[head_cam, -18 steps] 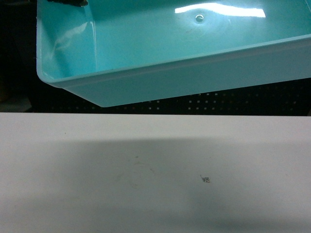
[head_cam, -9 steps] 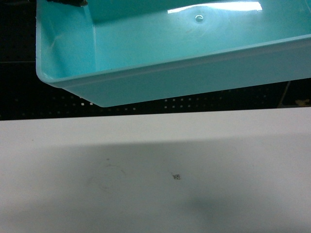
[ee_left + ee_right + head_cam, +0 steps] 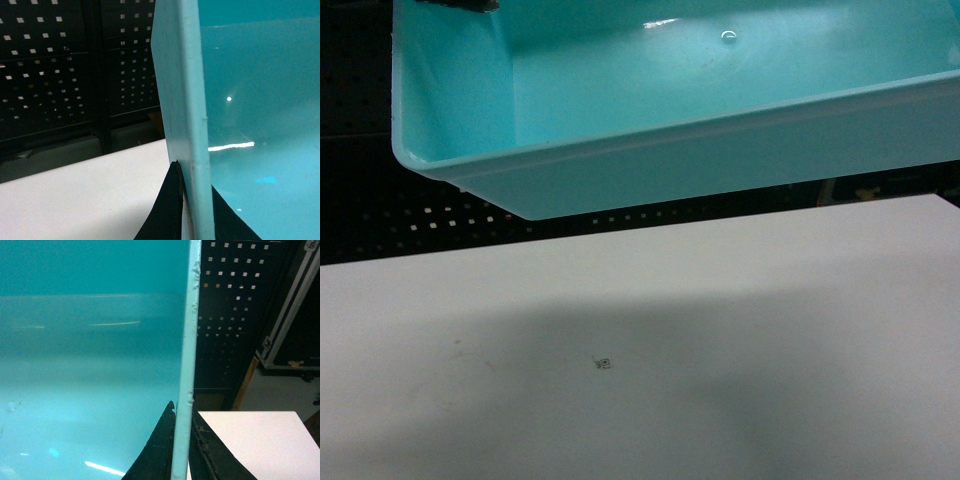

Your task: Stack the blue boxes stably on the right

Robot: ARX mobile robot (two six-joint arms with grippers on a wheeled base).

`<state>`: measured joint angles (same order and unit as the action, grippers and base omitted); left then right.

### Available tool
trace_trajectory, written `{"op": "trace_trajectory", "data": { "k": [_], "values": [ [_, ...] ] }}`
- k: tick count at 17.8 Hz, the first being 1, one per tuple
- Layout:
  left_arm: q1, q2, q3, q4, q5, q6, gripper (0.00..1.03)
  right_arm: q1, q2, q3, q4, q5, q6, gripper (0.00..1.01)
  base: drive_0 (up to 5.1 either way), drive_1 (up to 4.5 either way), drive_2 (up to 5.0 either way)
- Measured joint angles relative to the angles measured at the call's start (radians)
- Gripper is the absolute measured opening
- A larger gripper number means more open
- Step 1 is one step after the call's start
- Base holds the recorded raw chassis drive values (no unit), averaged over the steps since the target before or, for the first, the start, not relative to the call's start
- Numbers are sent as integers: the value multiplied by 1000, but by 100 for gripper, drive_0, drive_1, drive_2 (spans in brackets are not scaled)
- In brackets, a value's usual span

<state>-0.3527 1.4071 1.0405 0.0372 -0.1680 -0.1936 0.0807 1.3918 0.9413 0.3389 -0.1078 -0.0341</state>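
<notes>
One of the blue boxes, a light turquoise glossy tub [image 3: 650,90], hangs in the air above the white table [image 3: 720,350], tilted so its open inside faces the head camera. My left gripper [image 3: 192,175] is shut on the tub's [image 3: 250,100] left wall, one finger outside and one inside. My right gripper [image 3: 182,407] is shut on the right wall of the tub [image 3: 90,365] the same way. In the head view only a dark bit of the left gripper [image 3: 460,5] shows at the tub's top left corner; the right gripper is out of frame.
A black pegboard wall [image 3: 380,210] stands behind the table. A small dark mark [image 3: 606,363] lies on the tabletop. The table's far right corner [image 3: 280,415] shows, and beyond it a metal-edged black case [image 3: 295,315] on the floor.
The table, its mark and the pegboard have slid left in the head view, and the table's right end has come into sight. The tub stays held in the same place in view.
</notes>
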Motion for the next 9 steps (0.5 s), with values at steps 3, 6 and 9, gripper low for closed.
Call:
{"op": "trace_trajectory", "data": {
  "k": [3,6,9],
  "values": [
    [0,0,0,0,0,0,2,0,0,0,0,0,0,7,-170,-170,-170],
    [0,0,0,0,0,0,2,0,0,0,0,0,0,7,-153,-153,-153],
    [0,0,0,0,0,0,2,0,0,0,1,0,0,7,-156,-156,-156]
  ]
}}
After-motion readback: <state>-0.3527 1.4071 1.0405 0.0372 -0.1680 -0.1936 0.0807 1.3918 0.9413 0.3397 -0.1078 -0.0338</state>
